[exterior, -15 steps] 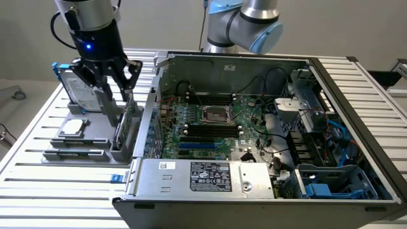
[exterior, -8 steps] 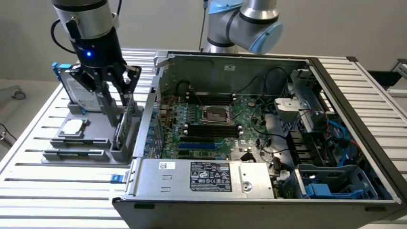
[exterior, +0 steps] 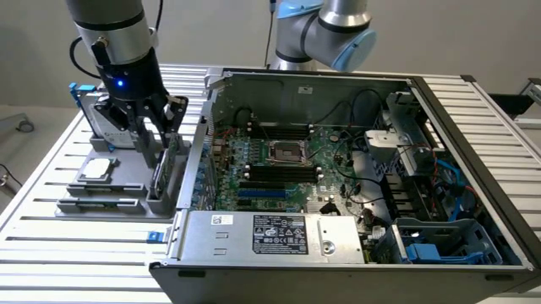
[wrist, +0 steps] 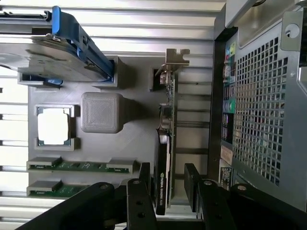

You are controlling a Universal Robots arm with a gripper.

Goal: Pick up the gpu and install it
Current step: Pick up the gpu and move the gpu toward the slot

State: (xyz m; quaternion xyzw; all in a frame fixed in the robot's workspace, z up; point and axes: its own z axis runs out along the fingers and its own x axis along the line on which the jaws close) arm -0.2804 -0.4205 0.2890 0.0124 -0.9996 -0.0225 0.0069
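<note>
One gray tray sits right under the gripper, with a handful of parts slotted into it. The gpu stands on edge in its own slot, straight between the fingers. They're spread apart, one on each side of the card, and there's a visible gap on at least one side, so nothing is clamped. The gripper straddles one end of the card, and the silver bracket is at the other end, away from it.

Rest of the tray, all on the side of the gripper facing away from the case:
- two memory sticks standing on edge in their holders, closest to the fingers
- a cpu in a square pocket, a bit further out
- a plain gray block between the cpu and the gpu
- a hard drive in a blue frame, propped up at the far end, near the bracket end of the gpu

The case is just beside the gripper on the other side, lid off, on the same slatted table. Inside it are the motherboard, flat on the bottom, and a silver power supply along one wall.
</note>
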